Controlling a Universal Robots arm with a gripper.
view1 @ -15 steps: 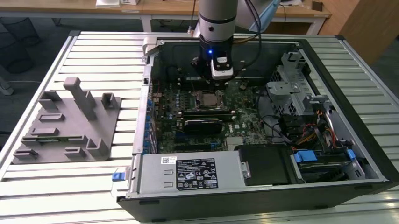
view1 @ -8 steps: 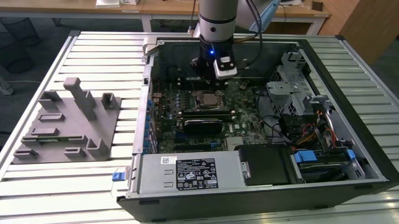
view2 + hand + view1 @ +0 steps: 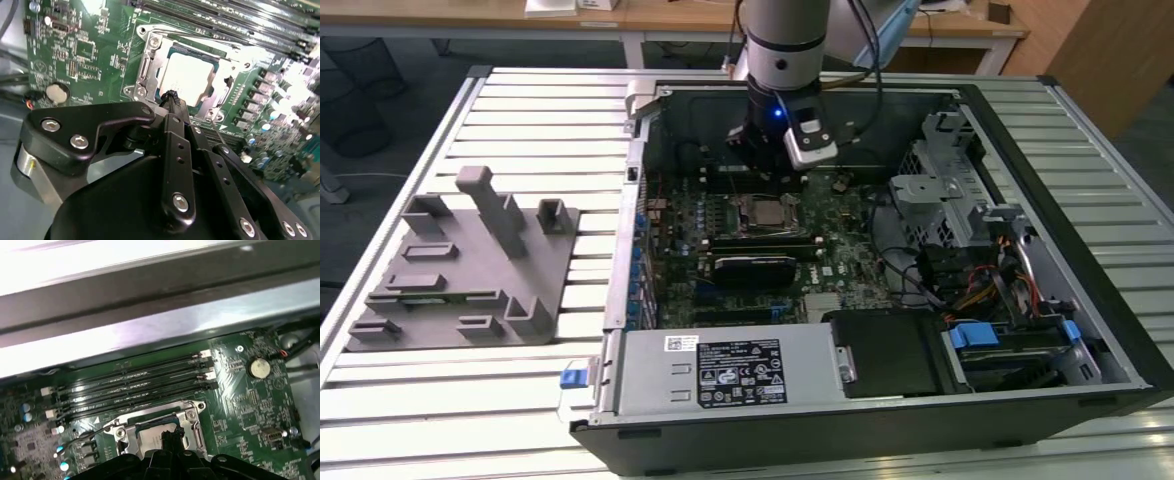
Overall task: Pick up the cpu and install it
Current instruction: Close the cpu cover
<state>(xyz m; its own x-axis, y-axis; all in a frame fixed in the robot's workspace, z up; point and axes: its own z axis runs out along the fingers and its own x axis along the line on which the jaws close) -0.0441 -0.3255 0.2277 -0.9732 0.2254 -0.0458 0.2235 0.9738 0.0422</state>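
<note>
Worktop (image 3: 520, 110): pale slatted surface carrying everything.
Computer case (image 3: 854, 440): black, lying open on the worktop, insides facing up.
Grey block (image 3: 460, 270): plastic with upright posts, on the worktop beside the case at the exterior view's left.
Motherboard (image 3: 841, 215): green, flat inside the case.
Arm (image 3: 785, 40): reaches down into the case over the board.
Gripper (image 3: 172, 96): black, low over the socket edge; its tip (image 3: 167, 436) is near the chip.
Jaws: clenched together, with nothing between them.
Socket frame (image 3: 150, 50): silver metal, surrounding the chip.
Cpu (image 3: 192, 75): seated flat inside the socket frame, its pale top showing in both wrist views (image 3: 150, 432).
Coin battery (image 3: 259, 368): round and silver, on the board apart from the socket.
</note>
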